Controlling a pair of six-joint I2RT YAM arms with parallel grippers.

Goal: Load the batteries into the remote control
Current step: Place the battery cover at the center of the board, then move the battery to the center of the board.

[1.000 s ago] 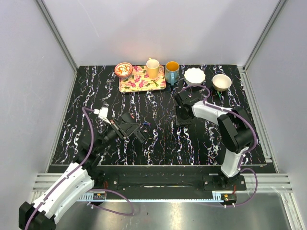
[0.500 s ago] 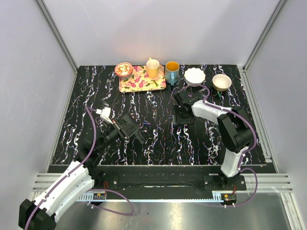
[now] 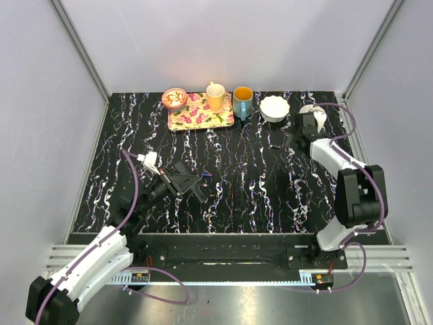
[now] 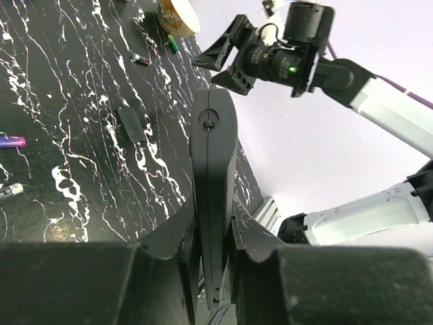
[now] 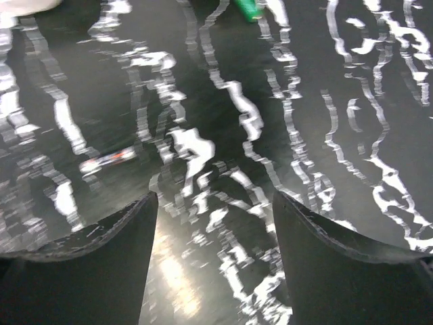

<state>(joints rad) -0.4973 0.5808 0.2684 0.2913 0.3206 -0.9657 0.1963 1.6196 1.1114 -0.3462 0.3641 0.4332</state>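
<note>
My left gripper (image 3: 177,179) is shut on the slim black remote control (image 4: 213,156), held above the table at the left centre; its jaws clamp the remote's lower end (image 4: 213,233). One bluish-purple battery (image 3: 206,175) lies just right of it, and three show in the left wrist view (image 4: 10,141) (image 4: 7,191). Another battery (image 3: 275,145) lies near my right gripper (image 3: 294,139) and appears blurred in the right wrist view (image 5: 108,160). The right gripper (image 5: 213,223) is open and empty above bare table.
A flat black cover piece (image 4: 130,124) lies on the table. At the back stand a floral tray (image 3: 196,115), a small red bowl (image 3: 174,98), a yellow mug (image 3: 216,97), a blue mug (image 3: 243,101) and a white bowl (image 3: 275,107). A green item (image 5: 247,8) lies near a tan bowl (image 4: 177,17).
The right arm has swung from the table's middle to the back right, near the bowls. The left gripper has kept hold of the remote and barely moved.
</note>
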